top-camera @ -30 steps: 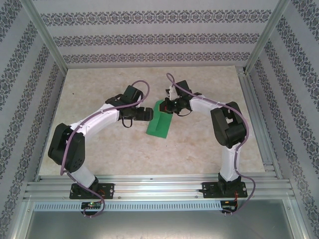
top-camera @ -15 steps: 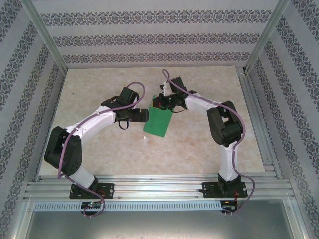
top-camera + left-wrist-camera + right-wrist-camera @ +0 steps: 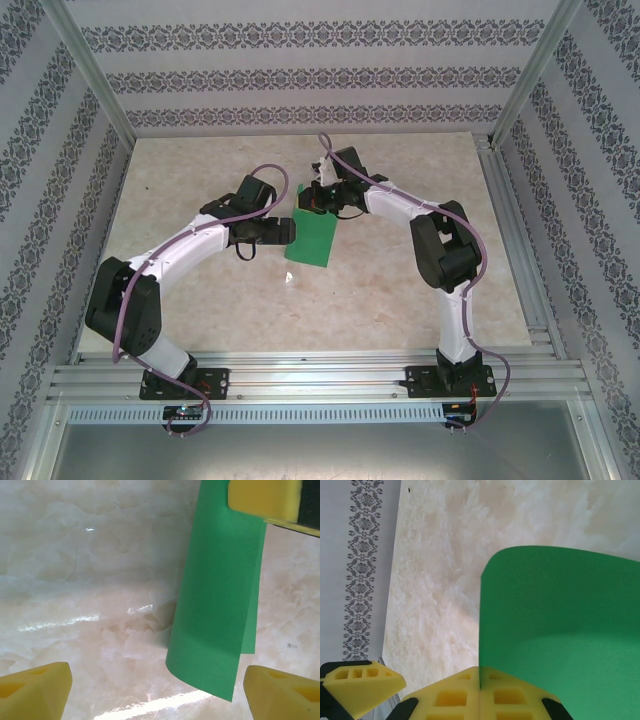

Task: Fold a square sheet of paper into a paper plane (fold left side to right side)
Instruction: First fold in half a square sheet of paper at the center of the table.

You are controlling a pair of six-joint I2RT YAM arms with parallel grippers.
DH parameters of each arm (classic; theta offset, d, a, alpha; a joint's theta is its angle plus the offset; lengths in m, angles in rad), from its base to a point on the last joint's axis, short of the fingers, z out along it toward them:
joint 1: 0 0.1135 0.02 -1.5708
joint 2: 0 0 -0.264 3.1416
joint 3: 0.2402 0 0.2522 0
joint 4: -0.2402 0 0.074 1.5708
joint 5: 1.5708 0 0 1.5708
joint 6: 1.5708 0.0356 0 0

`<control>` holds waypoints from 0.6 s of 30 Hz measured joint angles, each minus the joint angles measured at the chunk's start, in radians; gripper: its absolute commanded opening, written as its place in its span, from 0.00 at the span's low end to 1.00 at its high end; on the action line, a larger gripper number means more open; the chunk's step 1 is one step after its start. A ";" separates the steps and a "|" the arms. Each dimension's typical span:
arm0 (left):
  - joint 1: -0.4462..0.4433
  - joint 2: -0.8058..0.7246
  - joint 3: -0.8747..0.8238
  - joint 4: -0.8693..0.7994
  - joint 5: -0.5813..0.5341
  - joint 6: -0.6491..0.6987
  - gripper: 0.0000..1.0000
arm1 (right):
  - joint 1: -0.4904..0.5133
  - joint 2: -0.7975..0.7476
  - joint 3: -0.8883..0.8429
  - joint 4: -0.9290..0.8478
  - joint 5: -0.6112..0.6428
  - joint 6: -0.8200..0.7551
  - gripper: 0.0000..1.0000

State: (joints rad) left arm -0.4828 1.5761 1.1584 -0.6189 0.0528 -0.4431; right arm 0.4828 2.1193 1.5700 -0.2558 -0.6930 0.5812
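Right pincer [image 3: 480, 677] clamped on the far edge of the square sheet of paper [image 3: 312, 240], pads meeting with green between them. Left pincer [image 3: 291, 230] spread wide, holding nothing, poised just beside the sheet's left edge. From its wrist view, both yellow tips flank the sheet's near end without touching it.

Sheet: over the middle of the table [image 3: 400, 300], between my two wrists. It hangs bowed from my right grip, its near end curling toward the marble; whether it touches, I cannot tell. A second green layer peeks out along one long edge, so it looks doubled over, edges not quite matched.

Step, as I read it: the left-to-right fold, layer brought across, crease not yet pressed flat.

Next move calls for lowering the sheet flat, squaring the loose edges, then pressing along the fold with my left pincer. Risk: thin paper buckles or slips askew if I let go too soon.
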 measured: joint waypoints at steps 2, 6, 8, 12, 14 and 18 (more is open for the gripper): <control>0.005 0.000 -0.002 0.000 0.000 0.000 0.89 | 0.000 0.006 0.000 -0.009 -0.002 -0.002 0.04; 0.010 0.003 -0.002 0.001 0.017 0.000 0.88 | -0.007 0.018 0.000 -0.042 -0.006 -0.016 0.05; 0.010 0.016 -0.002 0.005 0.029 0.000 0.87 | -0.014 0.021 0.000 -0.059 -0.007 -0.027 0.05; 0.010 0.086 0.000 0.019 0.060 -0.002 0.88 | -0.034 0.022 0.000 -0.085 -0.009 -0.048 0.05; 0.010 0.127 0.005 0.026 0.070 -0.005 0.89 | -0.045 0.023 0.000 -0.092 -0.010 -0.057 0.05; 0.008 0.198 0.019 0.031 0.084 -0.012 0.89 | -0.060 0.035 0.000 -0.100 -0.013 -0.068 0.05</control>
State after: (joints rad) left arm -0.4744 1.7737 1.1778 -0.5877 0.1371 -0.4553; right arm 0.4225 2.1544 1.5700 -0.3557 -0.7055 0.5129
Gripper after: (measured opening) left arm 0.892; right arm 0.049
